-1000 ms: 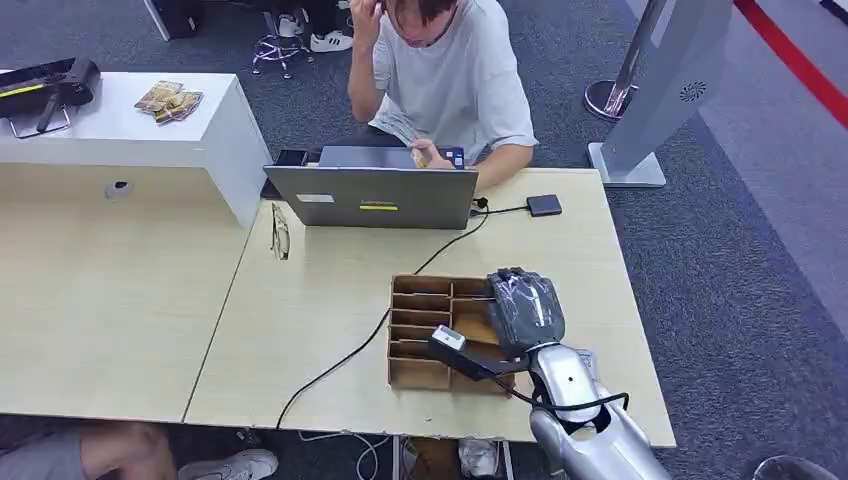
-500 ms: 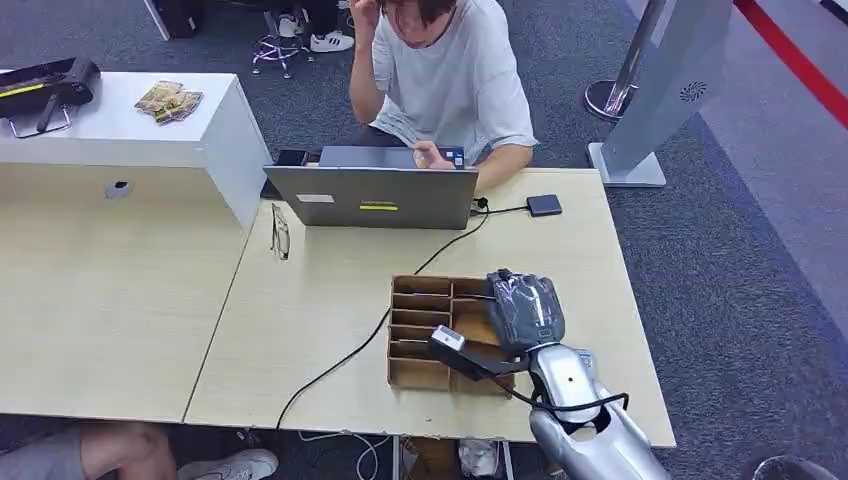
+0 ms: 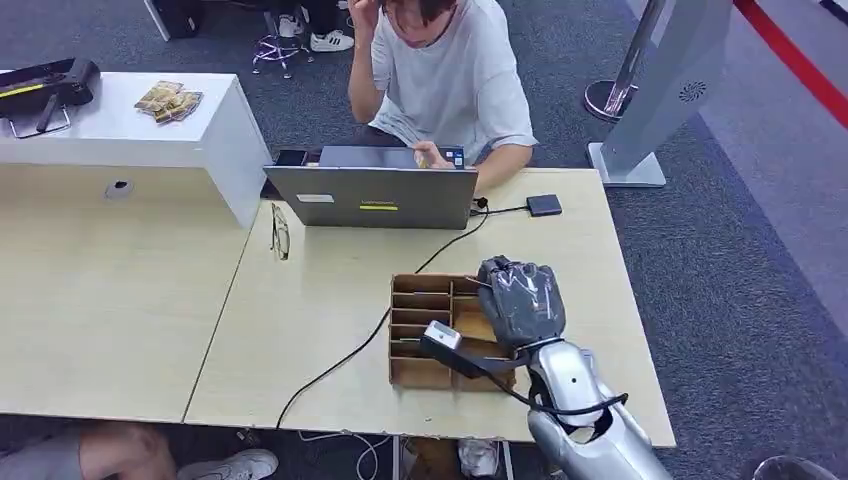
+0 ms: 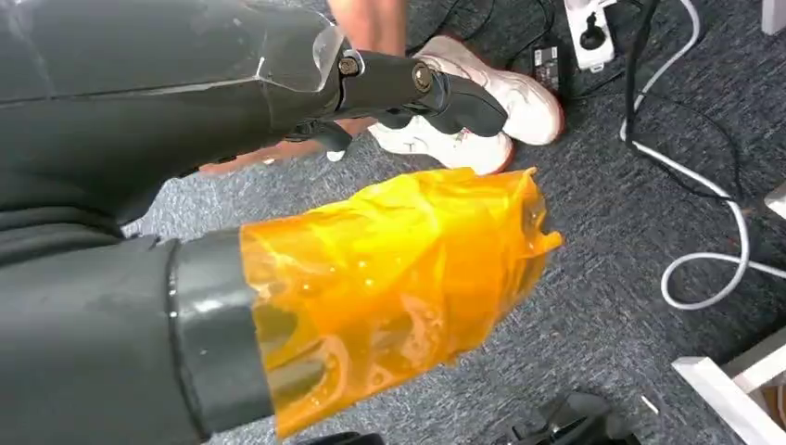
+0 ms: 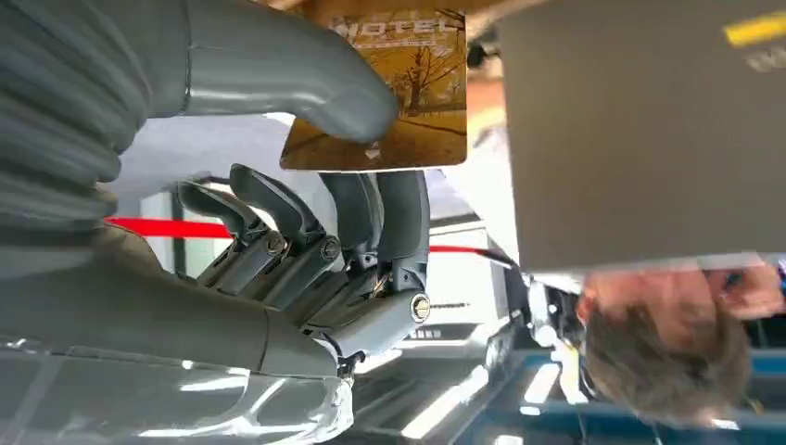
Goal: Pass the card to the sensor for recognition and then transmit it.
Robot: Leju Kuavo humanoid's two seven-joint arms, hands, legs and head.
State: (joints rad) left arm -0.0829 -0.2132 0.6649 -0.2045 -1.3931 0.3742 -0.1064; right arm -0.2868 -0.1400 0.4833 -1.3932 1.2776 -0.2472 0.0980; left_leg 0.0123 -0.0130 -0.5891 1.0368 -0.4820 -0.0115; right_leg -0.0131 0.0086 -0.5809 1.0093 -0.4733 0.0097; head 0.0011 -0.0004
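Observation:
My right hand [image 3: 520, 302] hovers over the right side of a cardboard divider box [image 3: 420, 300] on the wooden table [image 3: 310, 290]. In the right wrist view the same right hand [image 5: 306, 250] pinches a gold hotel card [image 5: 394, 102] between thumb and fingers. The card stands in front of a grey laptop back [image 5: 649, 130]. A small black flat sensor [image 3: 544, 205] lies on the table's far right, wired to the laptop [image 3: 372, 197]. My left hand [image 4: 371, 269], wrapped in orange film, hangs over the carpet and holds nothing.
A person [image 3: 450, 80] sits behind the laptop, facing me. A black cable [image 3: 350, 355] runs from the laptop across the table and off the near edge. Glasses [image 3: 280, 232] lie left of the laptop. A white counter [image 3: 120, 125] stands at the far left.
My right hand has shifted slightly left and toward the laptop above the divider box, keeping the card in its grip.

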